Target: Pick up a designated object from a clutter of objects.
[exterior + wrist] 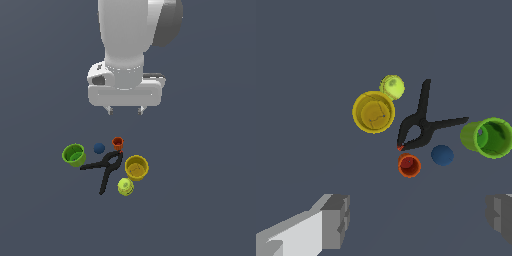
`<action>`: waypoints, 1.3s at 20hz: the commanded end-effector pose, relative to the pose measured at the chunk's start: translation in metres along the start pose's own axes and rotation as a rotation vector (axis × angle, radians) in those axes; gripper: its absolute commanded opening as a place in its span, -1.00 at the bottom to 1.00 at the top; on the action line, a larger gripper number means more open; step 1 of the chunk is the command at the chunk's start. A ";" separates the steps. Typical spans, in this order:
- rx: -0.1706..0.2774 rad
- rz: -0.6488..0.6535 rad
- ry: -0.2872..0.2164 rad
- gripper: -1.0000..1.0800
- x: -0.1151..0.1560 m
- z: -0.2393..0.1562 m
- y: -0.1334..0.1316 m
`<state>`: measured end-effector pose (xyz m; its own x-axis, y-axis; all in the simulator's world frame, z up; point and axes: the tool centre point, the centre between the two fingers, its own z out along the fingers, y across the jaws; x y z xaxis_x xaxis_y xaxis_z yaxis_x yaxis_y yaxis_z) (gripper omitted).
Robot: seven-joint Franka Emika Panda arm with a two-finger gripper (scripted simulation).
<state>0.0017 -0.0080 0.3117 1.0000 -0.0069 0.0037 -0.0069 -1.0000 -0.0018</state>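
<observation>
Pincer (125, 110) open, orange cup (117, 143) apparently well below

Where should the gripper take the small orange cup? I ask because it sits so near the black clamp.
Probably from straight above, fingers across the rim of the orange cup: it stands upright, mouth open. The clamp tip lies close beside it, so the open gripper should straddle the sides away from that.

A simulated test scene: a featureless grey-blue floor (210, 200) under flatly rendered objects.
</observation>
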 end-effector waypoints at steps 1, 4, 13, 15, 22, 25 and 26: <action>0.000 0.000 0.000 0.92 0.000 0.000 0.000; -0.001 -0.016 -0.003 0.92 -0.001 0.000 -0.005; -0.006 -0.082 -0.012 0.92 -0.005 -0.005 -0.027; -0.005 -0.078 -0.012 0.92 -0.005 -0.003 -0.026; -0.002 -0.054 -0.011 0.92 -0.003 0.023 -0.020; 0.000 -0.036 -0.010 0.92 -0.002 0.041 -0.015; 0.001 -0.029 -0.010 0.92 -0.002 0.048 -0.013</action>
<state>-0.0004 0.0075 0.2741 0.9995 0.0319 -0.0062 0.0319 -0.9995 -0.0020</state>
